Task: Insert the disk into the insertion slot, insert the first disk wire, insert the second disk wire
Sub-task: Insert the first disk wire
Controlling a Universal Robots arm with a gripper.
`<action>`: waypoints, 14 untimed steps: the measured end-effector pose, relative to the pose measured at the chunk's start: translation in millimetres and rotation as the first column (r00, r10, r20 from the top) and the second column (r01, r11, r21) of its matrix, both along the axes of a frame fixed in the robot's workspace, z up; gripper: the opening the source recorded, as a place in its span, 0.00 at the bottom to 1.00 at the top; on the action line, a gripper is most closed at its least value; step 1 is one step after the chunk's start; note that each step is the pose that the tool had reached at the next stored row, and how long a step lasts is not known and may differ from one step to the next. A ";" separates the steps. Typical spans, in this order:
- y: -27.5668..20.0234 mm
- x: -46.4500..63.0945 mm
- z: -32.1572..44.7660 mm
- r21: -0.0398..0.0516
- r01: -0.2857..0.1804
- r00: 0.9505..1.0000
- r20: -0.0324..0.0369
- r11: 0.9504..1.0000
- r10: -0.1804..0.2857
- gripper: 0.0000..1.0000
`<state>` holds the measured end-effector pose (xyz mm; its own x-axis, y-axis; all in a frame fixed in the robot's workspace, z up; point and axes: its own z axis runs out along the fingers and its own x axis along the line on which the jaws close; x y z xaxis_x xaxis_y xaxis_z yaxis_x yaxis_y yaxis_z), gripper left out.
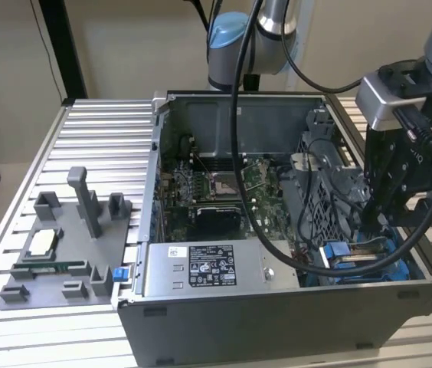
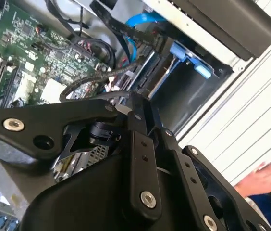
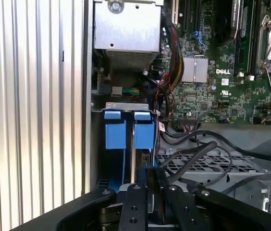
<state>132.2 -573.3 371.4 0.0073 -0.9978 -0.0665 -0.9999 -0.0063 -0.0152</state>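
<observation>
Deep in the computer case (image 1: 277,314), the hand (image 1: 384,226) covers most of the disk (image 1: 354,251), so its seating in the case cannot be told. Outside the case in the second wrist view, a person's fingers (image 2: 265,175) are cut off by the picture's edge.

The bench (image 1: 86,146) has a ribbed silver aluminium top, its slats running from the exterior view's left to its right. An open dark-grey computer case (image 1: 277,322) lies on its side on the slats. It covers the middle and the part toward the edge at the exterior view's right, from near the far edge almost to the near one. Just beside the case, toward the near corner at the exterior view's left, rests a flat grey fixture plate (image 1: 63,253) with upright posts.
</observation>
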 end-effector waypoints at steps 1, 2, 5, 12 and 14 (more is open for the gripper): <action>1.4 2.5 -1.1 0.000 0.000 1.000 0.000 1.000 0.000 0.00; 2.6 5.4 -2.5 0.000 0.000 1.000 0.000 1.000 0.000 0.00; 4.3 12.8 -6.3 -0.001 0.004 1.000 0.000 1.000 -0.004 0.00; 5.9 19.6 -15.8 -0.003 0.010 1.000 0.000 1.000 -0.010 0.00; 5.9 20.6 -17.8 -0.004 0.011 1.000 0.000 1.000 -0.011 0.00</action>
<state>152.8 -567.4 353.6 -0.0034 -0.9980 -0.0624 -0.9999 0.0043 -0.0155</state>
